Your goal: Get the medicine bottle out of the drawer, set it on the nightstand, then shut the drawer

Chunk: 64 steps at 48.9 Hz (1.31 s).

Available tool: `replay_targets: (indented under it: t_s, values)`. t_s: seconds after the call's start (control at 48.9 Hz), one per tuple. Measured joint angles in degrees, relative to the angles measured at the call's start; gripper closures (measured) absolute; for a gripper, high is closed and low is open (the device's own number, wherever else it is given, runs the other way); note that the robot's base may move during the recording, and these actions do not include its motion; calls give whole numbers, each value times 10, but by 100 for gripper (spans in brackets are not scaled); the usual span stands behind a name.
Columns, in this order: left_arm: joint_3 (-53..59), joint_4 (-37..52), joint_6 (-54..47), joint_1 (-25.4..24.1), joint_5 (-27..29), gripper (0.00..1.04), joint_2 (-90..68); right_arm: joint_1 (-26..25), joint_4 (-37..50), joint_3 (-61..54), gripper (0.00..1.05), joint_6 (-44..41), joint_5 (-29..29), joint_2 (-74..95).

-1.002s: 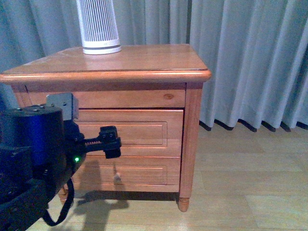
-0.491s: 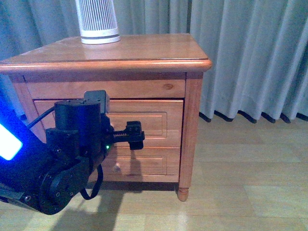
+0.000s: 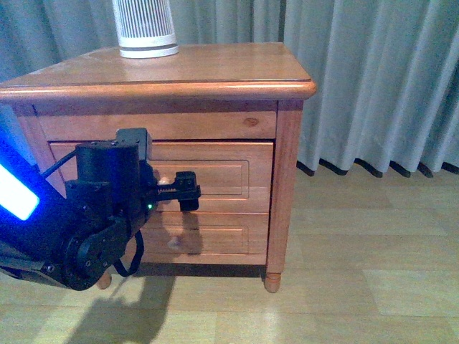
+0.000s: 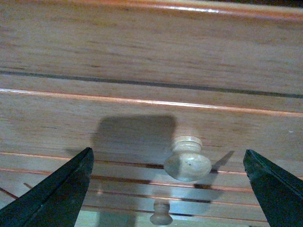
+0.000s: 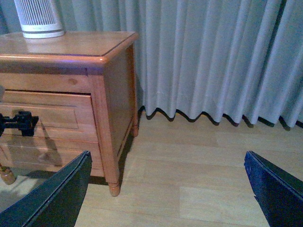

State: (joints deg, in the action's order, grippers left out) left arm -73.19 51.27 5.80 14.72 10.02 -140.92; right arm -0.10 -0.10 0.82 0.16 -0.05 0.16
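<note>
The nightstand (image 3: 215, 68) stands left of centre with both drawers shut. The drawer (image 3: 222, 179) is the upper, taller one with a framed panel. My left gripper (image 3: 188, 192) is open and hangs close in front of this drawer. In the left wrist view the left gripper (image 4: 168, 152) has the drawer's round knob (image 4: 187, 161) between its spread jaws without touching it. The left gripper also shows in the right wrist view (image 5: 21, 123). My right gripper (image 5: 166, 153) is open and empty above the floor, right of the nightstand. The medicine bottle is hidden.
A large white ribbed cylinder (image 3: 145, 29) stands on the back left of the nightstand top. The lower drawer's knob (image 3: 173, 244) sits below my left gripper. Grey curtains (image 3: 373, 79) hang behind. Pale wooden floor (image 3: 358, 272) lies to the right.
My left arm has shifted slightly and the gripper has moved a little left and up, closer to the drawer front. The drawers stay shut.
</note>
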Motion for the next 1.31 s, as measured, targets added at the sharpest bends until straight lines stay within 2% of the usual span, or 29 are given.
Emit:
replay_targets:
  t_s: [0.327,0.409,0.47,0.777,0.838,1.206,1.309]
  values:
    - [-5,-1,-2,0,-7,12,-11,0,0,0,7,0,0,0]
    - [-10,-1,-3,0,-7,22,-15,0,0,0,7,0,0,0]
    - [-13,-1,-5,0,-7,26,-17,0,0,0,7,0,0,0]
    - [-24,-1,-7,0,-15,72,-19,0,0,0,7,0,0,0]
    - [-24,-1,-7,0,-12,77,-19,0,0,0,7,0,0,0]
    - [2,21,-9,0,-16,79,-14,0,0,0,7,0,0,0]
    - [71,40,-14,2,-12,79,22,0,0,0,7,0,0,0]
